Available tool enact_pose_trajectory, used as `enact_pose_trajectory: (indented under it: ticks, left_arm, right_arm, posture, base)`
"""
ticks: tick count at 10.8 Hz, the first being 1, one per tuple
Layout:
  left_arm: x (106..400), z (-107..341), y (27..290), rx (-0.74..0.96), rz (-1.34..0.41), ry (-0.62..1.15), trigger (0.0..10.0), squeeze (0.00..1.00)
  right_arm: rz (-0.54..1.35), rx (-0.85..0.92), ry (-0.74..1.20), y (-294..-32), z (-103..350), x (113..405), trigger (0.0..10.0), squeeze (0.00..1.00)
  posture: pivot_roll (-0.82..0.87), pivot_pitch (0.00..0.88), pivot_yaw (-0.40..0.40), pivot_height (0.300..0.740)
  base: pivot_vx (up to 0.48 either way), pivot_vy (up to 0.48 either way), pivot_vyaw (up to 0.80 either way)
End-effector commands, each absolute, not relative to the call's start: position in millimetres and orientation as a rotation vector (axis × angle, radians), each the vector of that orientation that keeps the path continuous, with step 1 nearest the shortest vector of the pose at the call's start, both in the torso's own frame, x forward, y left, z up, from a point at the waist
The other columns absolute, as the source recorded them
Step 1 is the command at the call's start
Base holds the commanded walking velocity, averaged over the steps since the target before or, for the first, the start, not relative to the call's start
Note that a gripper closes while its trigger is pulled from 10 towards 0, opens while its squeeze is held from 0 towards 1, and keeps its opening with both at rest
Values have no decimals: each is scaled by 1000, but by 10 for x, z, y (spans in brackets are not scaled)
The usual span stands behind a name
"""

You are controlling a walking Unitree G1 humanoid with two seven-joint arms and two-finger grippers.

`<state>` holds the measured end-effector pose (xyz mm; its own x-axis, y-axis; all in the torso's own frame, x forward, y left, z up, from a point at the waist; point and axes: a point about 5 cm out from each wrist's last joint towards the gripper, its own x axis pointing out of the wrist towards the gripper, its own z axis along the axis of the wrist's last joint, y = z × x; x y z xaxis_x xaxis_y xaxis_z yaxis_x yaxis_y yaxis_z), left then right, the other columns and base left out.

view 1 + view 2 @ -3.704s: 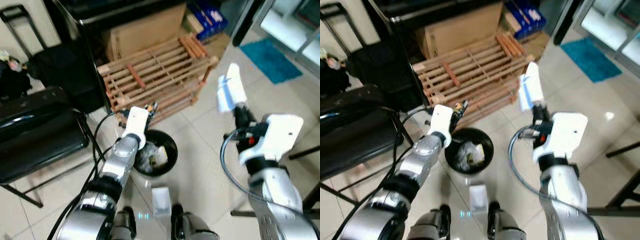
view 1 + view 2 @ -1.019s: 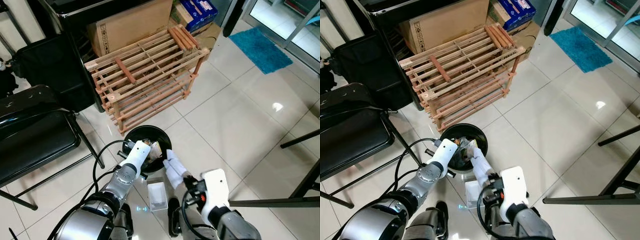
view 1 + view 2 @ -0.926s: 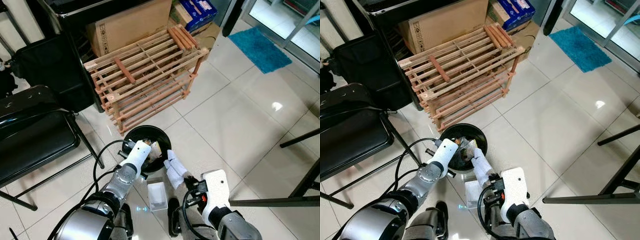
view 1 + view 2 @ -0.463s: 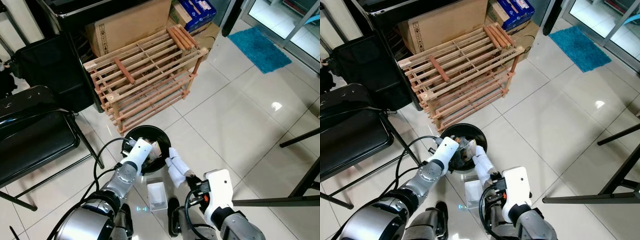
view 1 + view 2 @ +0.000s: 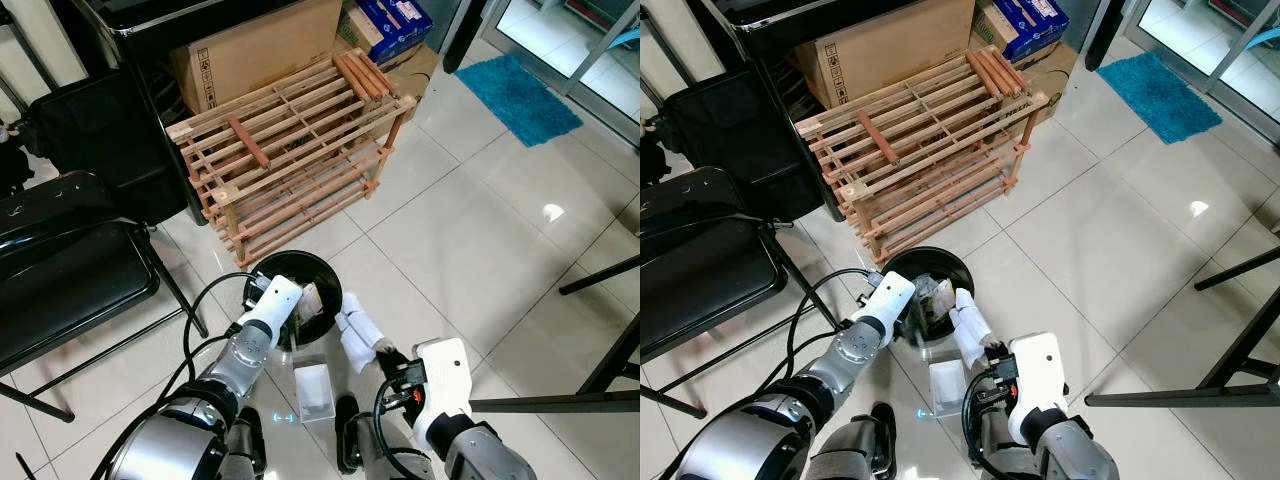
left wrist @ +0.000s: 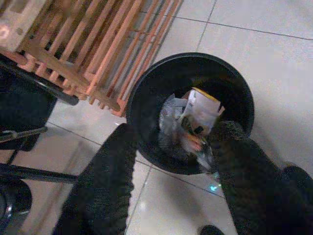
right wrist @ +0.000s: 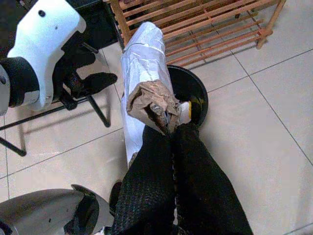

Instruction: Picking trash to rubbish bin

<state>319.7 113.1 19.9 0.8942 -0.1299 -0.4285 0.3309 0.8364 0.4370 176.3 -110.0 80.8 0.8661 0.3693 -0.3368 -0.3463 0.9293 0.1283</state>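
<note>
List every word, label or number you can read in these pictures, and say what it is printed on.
Nothing can be read with certainty.
Cardboard box: a printed label with dark symbols, too small to read.
Blue carton: white lettering, blurred.
Packet in the rubbish bin: dark print, blurred.
White wrapped trash in the right pincer: no print visible.

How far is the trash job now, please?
Done: some trash already lies in the black bin. In hand: the right tool grips a white wrapped packet near the bin's rim; the left tool is open above the bin. Left: dropping the packet in.
</note>
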Motion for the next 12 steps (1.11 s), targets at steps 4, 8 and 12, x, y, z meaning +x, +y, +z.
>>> enact_pose_trajectory:
  ticks: [4,8,12]
  left_arm:
    - [3147,147,1140,581,-233,393,10000,1000]
    - [3172,175,1159,584,-216,379,10000,1000]
    - [3256,291,1218,512,-144,323,10000,1000]
  right_arm:
    - [356,48,369,-1140,806,1711,10000,0]
    - [357,40,365,-1145,795,1759,10000,0]
    - [365,37,346,-1146,786,1853,10000,0]
  posture:
    - [-176,302,-95,740]
    - [-163,291,-90,740]
    - [-108,276,-86,740]
  base:
    - [0,0,0]
    - [0,0,0]
    - [0,0,0]
